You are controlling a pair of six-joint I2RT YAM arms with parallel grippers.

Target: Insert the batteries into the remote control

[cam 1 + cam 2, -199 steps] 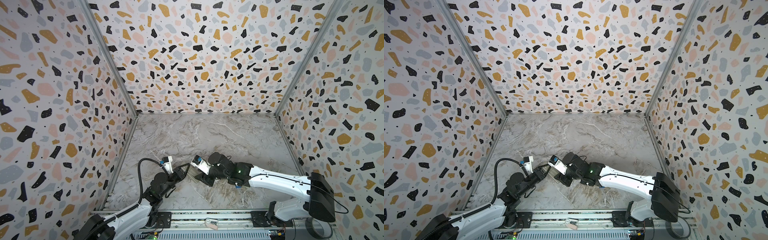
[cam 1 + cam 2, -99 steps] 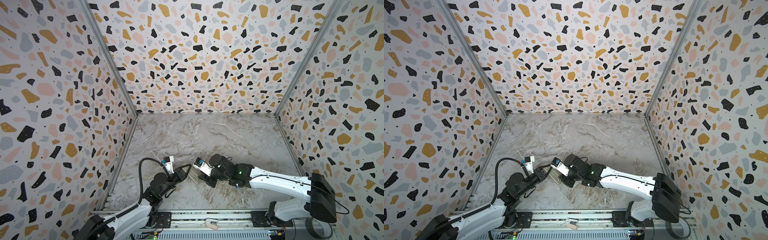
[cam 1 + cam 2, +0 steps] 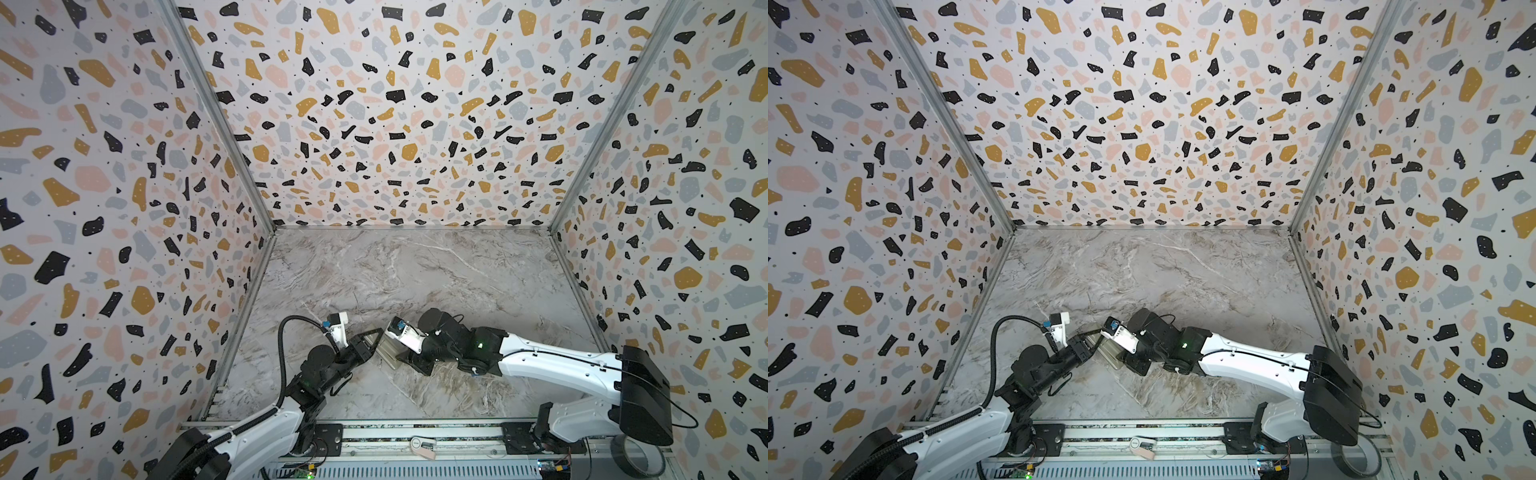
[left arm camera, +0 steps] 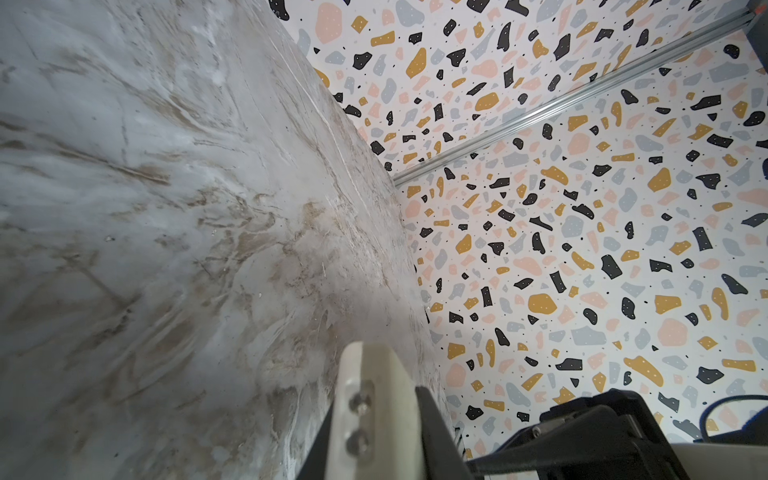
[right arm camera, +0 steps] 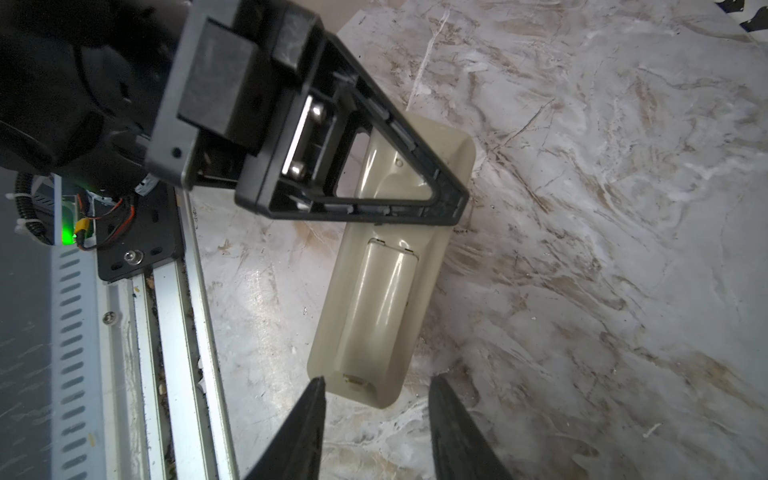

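Remote control (image 3: 385,354) is held above the marble surface (image 3: 415,282) close to its front edge, a little left of the middle, seen in both top views between two arms that meet over it. The left gripper (image 3: 373,343) reaches in from the front-left corner to the remote's left end. The right gripper (image 3: 402,360) comes across from the right side to its other end.

Left wrist view: the remote's pale end, held between dark fingers, juts over bare marble toward the speckled wall (image 4: 582,249).

Right wrist view: the cream remote (image 5: 386,270) shows its plain back and long rounded battery recess facing up, beside the aluminium rail (image 5: 174,332). The left gripper (image 5: 446,203) has its jaws a little apart, with a black triangular finger laid across the remote's farther end. It pinches the remote. The right gripper (image 5: 379,401) holds its two dark fingertips (image 5: 311,411) apart, one on each side of the nearer end.
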